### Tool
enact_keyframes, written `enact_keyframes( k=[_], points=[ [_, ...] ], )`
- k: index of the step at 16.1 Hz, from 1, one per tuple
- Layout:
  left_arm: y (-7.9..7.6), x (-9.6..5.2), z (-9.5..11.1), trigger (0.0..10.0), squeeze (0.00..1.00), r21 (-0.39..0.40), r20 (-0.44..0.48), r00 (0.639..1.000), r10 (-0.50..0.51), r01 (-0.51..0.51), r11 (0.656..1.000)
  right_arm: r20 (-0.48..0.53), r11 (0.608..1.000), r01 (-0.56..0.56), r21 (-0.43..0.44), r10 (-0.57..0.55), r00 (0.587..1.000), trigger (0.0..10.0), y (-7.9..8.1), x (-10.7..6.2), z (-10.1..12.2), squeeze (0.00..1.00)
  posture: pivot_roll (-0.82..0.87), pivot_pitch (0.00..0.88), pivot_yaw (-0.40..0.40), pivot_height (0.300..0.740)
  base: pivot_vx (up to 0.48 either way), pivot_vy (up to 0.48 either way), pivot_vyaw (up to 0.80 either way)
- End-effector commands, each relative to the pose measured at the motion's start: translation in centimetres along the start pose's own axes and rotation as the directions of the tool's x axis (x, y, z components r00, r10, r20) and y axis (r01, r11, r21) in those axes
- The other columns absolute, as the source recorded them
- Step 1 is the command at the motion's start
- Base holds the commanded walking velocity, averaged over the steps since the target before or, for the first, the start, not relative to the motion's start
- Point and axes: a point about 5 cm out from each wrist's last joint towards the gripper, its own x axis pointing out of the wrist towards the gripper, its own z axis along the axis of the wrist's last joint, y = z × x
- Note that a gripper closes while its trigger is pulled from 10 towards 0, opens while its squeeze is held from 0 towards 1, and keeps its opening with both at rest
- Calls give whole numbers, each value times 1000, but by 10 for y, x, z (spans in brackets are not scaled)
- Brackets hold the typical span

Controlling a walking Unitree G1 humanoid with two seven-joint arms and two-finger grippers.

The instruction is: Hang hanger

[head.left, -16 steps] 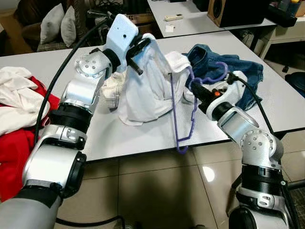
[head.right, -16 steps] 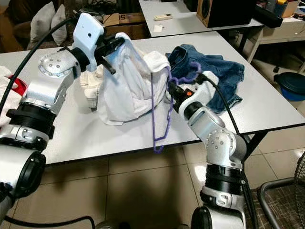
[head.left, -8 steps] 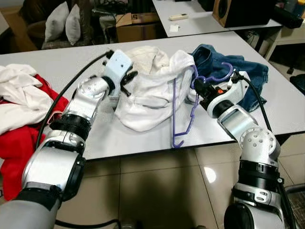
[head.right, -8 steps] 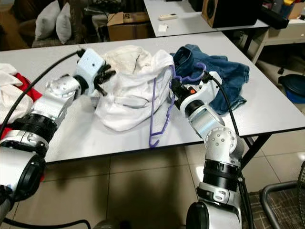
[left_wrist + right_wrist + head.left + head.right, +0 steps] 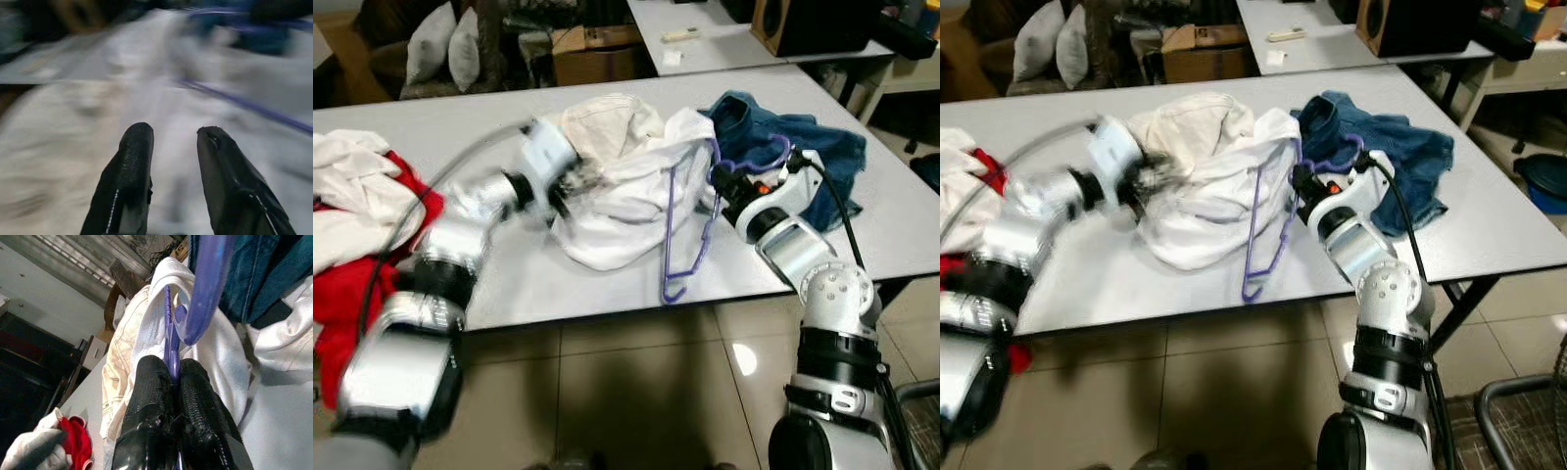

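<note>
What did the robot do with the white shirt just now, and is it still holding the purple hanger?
The left end effector let go of the white shirt, which it had held up a second ago; the shirt dropped back onto the table, and the arm swung down beside it, open. The right end effector stays shut on the purple hanger. The blue jeans haven't moved.

I see a long white table (image 5: 607, 284) running across my view above a tiled floor (image 5: 636, 392). At its left end lies a heap of red cloth (image 5: 357, 284) with a white cloth (image 5: 352, 196) piled on top; the red spills over the near edge. Near the middle sits a rumpled white garment (image 5: 617, 211), with a cream one (image 5: 607, 122) bunched against its far side. To the right, touching the white garment, lie blue jeans (image 5: 803, 162). A purple hanger (image 5: 690, 230) leans against the white garment, its lower end at the table's near edge.
</note>
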Motion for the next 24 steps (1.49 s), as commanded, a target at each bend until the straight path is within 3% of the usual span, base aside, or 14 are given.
enact_keyframes(
  k=[1,5,9,12,15,16,20,24],
  points=[
    [-9,2,-11,10000,0,38,-78,996,-38,42,998,6,1000,-19,6,19,1000,10000,6,2,1,0,11,0,68,740,0,0,0],
    [-25,-3,-34,10000,0,79,-183,977,-110,126,989,4,1000,-26,9,26,1000,10000,7,-1,-2,0,-1,0,85,740,0,0,0],
    [-35,8,-52,10000,0,108,-227,974,22,2,994,3,999,-30,12,30,1000,10000,7,-3,-5,0,-4,0,89,740,0,0,0],
    [-37,4,-70,10000,0,182,-322,940,110,-53,982,7,1000,-25,18,25,1000,10000,7,-5,-7,0,-12,0,95,740,0,0,0],
    [-36,1,-79,10000,0,229,-346,916,202,-126,965,5,1000,-20,19,20,1000,10000,7,-7,-9,0,-17,0,100,740,0,0,0],
    [-32,-2,-81,0,0,256,-337,904,264,-182,949,6,1000,-18,19,18,1000,10000,7,-9,-10,0,-17,0,100,740,0,0,0],
    [-31,-8,-76,0,0,222,-248,918,310,-258,941,5,1000,-13,27,13,1000,10000,5,-12,-13,0,-6,0,100,740,0,0,0],
    [-35,-15,-81,0,0,239,-250,917,309,-251,938,1,999,-14,35,14,1000,10000,7,-10,-15,0,17,0,91,740,0,0,0]
  ],
)
